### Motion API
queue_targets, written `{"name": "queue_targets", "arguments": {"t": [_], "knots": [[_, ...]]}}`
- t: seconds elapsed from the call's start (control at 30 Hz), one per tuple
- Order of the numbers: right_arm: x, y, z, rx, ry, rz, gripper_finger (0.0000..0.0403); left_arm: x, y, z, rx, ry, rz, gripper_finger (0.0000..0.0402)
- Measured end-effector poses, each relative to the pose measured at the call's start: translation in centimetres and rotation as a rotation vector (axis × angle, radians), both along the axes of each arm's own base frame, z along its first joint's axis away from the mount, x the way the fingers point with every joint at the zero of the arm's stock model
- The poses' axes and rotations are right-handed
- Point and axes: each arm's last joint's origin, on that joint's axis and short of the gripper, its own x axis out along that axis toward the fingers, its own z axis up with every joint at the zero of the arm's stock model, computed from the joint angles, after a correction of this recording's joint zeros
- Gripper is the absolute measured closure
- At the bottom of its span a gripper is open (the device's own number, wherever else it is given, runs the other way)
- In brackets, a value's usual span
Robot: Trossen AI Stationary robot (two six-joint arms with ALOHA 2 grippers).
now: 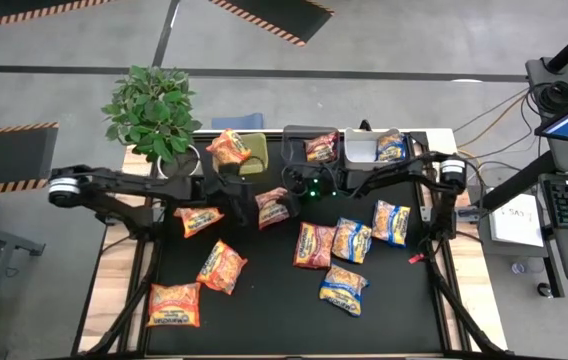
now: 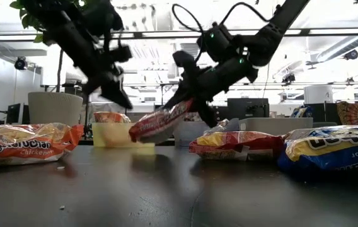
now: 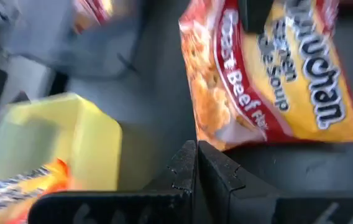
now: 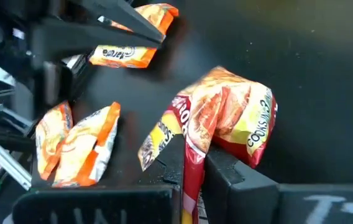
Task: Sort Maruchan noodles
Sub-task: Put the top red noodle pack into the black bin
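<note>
Above table centre, right gripper (image 1: 282, 200) clamps crinkly red-pink noodle packet (image 1: 271, 208); left gripper (image 3: 196, 163) closed, empty. Three packets binned, roughly seven still loose.

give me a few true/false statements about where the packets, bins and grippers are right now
1. The right gripper is shut on a red packet. True.
2. The left gripper holds a packet. False: its fingers are closed together with nothing between them.
3. An orange packet lies in the green bin. True.
4. The held red packet lies flat on the table. False: in the low view it hangs tilted above the surface.
5. The grey bin has a blue-and-yellow packet in it. True.
</note>
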Motion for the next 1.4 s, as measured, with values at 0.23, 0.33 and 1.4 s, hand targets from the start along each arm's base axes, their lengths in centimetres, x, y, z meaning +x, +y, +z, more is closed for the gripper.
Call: {"name": "queue_targets", "arguments": {"t": [0.23, 0.33, 1.4], "knots": [[-0.3, -0.1, 5.5, -0.071, 0.037, 0.000, 0.0384, -1.7, -0.2, 4.8, 0.084, -0.240, -0.041, 0.0402], [-0.1, -0.4, 8.1, -0.133, 0.094, -0.015, 0.0384, -2.2, -0.3, 6.4, 0.132, -0.328, -0.061, 0.0402], [-3.6, -13.8, 13.1, -0.211, 0.590, -0.332, 0.0385, -1.1, 0.5, 6.4, 0.232, -0.361, -0.084, 0.0402]]}}
